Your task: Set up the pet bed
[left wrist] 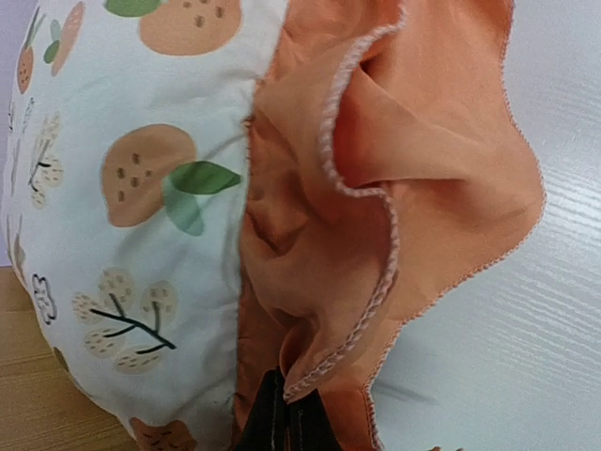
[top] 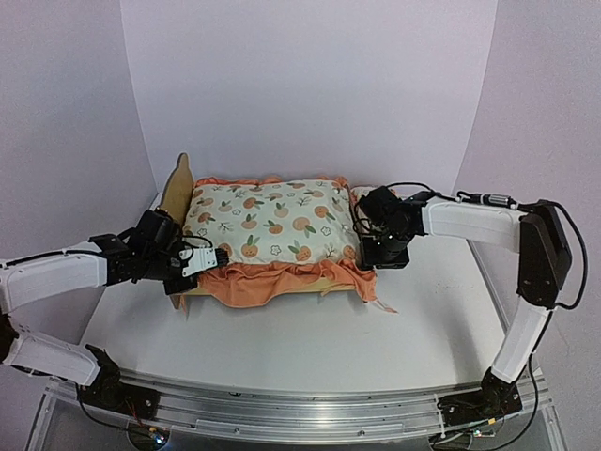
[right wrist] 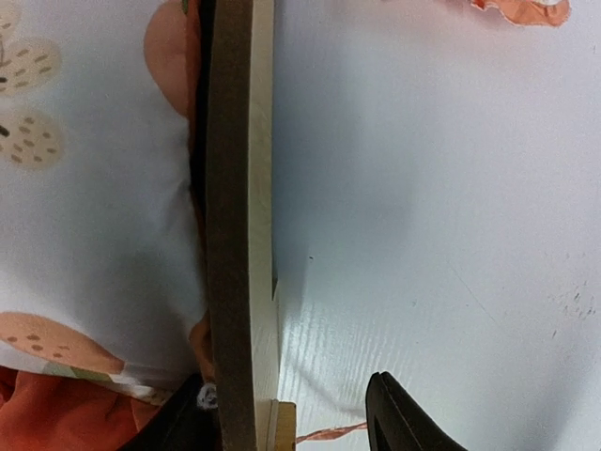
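Plywood pet bed mid tabletop, lying crosswise, tall scalloped end twd L arm's side. Fruit-print mattress cushion filling the bed; orange ruffle spilling over bed's near rail onto tabletop. L gripper at bed's near-left corner, jaws clenched on ruffle hem, fabric bunched just above the tips in wrist view. R gripper at bed's opposite end, jaws released, straddling footboard edge-on: one finger on cushion side, close against the board, other finger on outer side, clearly apart from it.
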Motion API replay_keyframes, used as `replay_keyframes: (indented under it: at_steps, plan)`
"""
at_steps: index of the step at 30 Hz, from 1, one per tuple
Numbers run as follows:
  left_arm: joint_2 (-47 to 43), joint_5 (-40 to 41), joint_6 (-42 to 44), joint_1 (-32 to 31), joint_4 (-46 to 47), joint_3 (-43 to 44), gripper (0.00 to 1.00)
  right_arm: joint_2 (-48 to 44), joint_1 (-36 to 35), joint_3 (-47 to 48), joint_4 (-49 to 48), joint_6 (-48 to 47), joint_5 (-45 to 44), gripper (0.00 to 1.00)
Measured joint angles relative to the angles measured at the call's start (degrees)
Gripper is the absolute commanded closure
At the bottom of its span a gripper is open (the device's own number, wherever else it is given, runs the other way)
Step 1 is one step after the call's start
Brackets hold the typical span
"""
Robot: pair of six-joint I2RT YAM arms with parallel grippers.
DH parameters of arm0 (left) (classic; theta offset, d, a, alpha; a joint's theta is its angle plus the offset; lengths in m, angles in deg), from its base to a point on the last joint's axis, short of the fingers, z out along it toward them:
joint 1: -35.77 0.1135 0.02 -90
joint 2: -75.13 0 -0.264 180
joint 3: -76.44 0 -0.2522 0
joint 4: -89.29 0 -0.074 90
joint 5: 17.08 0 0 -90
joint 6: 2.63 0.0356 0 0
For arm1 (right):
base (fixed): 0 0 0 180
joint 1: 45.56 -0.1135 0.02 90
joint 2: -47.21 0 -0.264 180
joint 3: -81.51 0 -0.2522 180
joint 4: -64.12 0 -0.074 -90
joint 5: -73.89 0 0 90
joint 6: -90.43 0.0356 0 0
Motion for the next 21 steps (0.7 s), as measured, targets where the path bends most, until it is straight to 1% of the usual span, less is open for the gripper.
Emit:
replay_keyframes:
  at_steps: [3, 6, 8, 11, 14, 16, 18, 21]
  plan:
    - [1.05, -4.52, -2.14, 0.07, -3.8, 5.6, 0.8, -2.85, 1.57, -2.66, -0.13, -0.92, 0.14, 0.44]
    - [1.11, -10.9, -4.76, -0.43, -7.54, 10.64, 0.77, -6.06, 4.2, -5.64, 0.03, -2.44, 0.45, 0.44]
    - [1.13, -14.81, -6.78, -1.61, -9.17, 13.27, 0.72, -8.1, 6.28, -7.21, 0.57, -3.71, 1.01, 0.41]
    - [1.32, -18.18, -9.55, -4.05, -10.68, 15.31, 0.61, -10.1, 8.89, -8.16, 2.24, -6.16, 1.41, 0.37]
    - [2.03, -18.58, -10.26, -6.53, -11.15, 15.49, 0.49, -11.12, 10.51, -8.17, 3.75, -8.83, 2.23, 0.36]
    - [2.86, -17.71, -9.67, -8.46, -11.57, 15.01, 0.44, -11.66, 10.87, -7.96, 4.86, -10.53, 3.07, 0.37]
    - [3.78, -16.36, -8.58, -10.24, -12.3, 14.04, 0.42, -12.21, 11.01, -7.22, 6.56, -11.96, 3.98, 0.39]
    - [5.66, -14.15, -5.97, -11.59, -12.8, 12.78, 0.43, -13.65, 10.91, -4.95, 8.61, -12.87, 6.18, 0.39]
